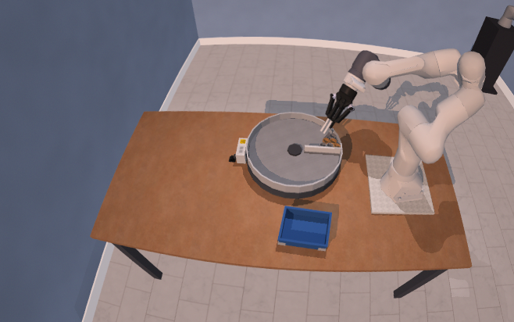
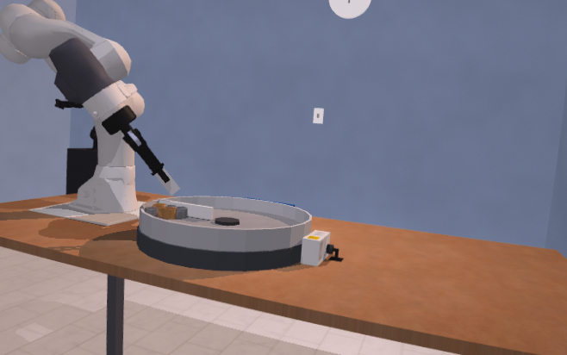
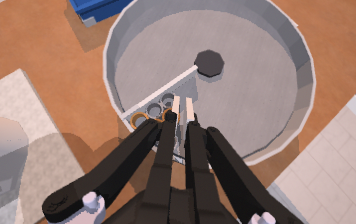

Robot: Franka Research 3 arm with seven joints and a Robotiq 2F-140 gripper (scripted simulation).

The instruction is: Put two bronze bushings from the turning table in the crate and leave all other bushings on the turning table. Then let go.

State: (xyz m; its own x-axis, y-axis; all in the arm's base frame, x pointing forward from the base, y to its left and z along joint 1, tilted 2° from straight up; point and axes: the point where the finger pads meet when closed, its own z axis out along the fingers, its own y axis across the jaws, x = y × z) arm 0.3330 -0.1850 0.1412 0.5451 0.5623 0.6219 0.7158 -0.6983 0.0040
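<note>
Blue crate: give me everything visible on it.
The blue crate is an open-topped rectangular box that looks like plastic, with pale grey feet at its near corners. It sits upright and flat on the brown table, in front of the turning table and apart from it. Nothing shows inside; no bushing is in it yet. The gripper is far off, over the turning table's rim. The wrist view catches only one corner.

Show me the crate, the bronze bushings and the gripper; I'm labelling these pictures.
crate point(image 1: 290, 235): top view, its near-left blue wall.
bronze bushings point(image 2: 170, 211): exterior view, side of one.
gripper point(image 3: 183, 102): wrist view, midway between the nearly shut, empty fingertips.
</note>
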